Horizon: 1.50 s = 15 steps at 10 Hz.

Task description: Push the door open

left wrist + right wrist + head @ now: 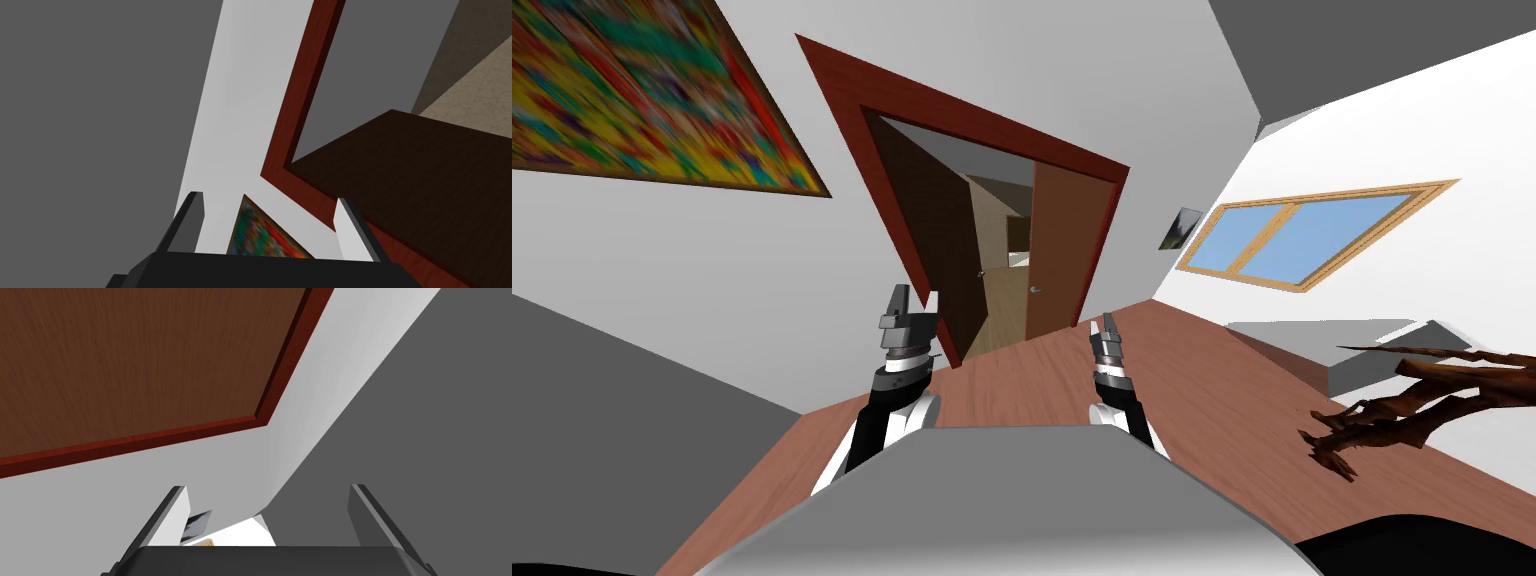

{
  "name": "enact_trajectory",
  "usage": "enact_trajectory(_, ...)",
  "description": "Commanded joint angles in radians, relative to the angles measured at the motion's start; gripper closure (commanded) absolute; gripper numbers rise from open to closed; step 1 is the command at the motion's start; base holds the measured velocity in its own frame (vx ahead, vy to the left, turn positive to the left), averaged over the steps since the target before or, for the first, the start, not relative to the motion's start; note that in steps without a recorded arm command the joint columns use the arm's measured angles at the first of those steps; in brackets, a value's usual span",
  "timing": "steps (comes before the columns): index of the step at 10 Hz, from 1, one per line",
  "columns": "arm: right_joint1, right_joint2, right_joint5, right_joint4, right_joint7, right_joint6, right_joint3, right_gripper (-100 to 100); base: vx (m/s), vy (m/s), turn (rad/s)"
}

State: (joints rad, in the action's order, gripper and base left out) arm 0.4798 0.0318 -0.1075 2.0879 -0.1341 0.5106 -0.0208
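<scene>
- Left gripper (270, 204) and right gripper (268, 492) both gape wide, and I hold nothing.
- Brown wooden door (1057, 250) stands ahead, its 2 leaves parted inside a red-brown frame (962, 118).

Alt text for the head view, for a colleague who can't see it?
A double door in a dark red frame stands partly open ahead, its left leaf swung away, a corridor showing through the gap. The left hand and right hand are raised before it, both open. A colourful painting hangs left, a window right.
</scene>
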Motion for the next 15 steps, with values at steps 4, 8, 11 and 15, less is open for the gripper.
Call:
enact_trajectory(4,-0.006,0.031,-0.022,-0.089,0.014,0.038,-0.011,-100,0.114,-0.029,0.097)
enact_trajectory(8,-0.008,0.059,-0.042,-0.169,0.026,0.070,-0.022,-100,0.129,-0.018,0.103)
enact_trajectory(11,-0.011,0.080,-0.060,-0.236,0.037,0.097,-0.032,-100,0.122,-0.027,0.126)
enact_trajectory(15,-0.014,0.107,-0.083,-0.325,0.050,0.133,-0.045,-100,0.124,-0.039,0.115)
